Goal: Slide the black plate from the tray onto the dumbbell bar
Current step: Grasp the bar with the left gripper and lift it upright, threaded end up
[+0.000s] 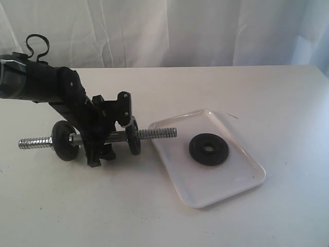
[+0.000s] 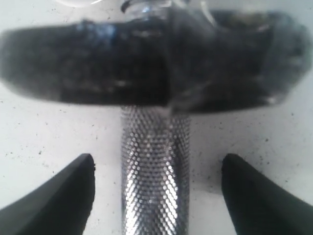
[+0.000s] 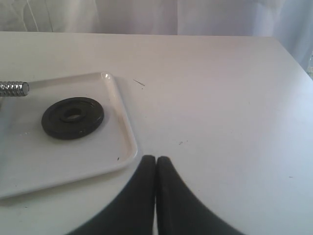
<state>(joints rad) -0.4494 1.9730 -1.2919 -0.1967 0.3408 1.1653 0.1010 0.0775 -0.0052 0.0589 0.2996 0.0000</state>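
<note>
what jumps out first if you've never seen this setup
An open left hand straddles the chrome dumbbell bar on the left of the exterior view. Right of it, the black plate lies flat on the white tray, the bar's threaded end poking over the tray's edge.

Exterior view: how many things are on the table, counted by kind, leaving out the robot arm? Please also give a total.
Loose black plate: 1
Mounted black discs: 2
Chrome dumbbell bar: 1
White tray: 1
Total: 5
</note>
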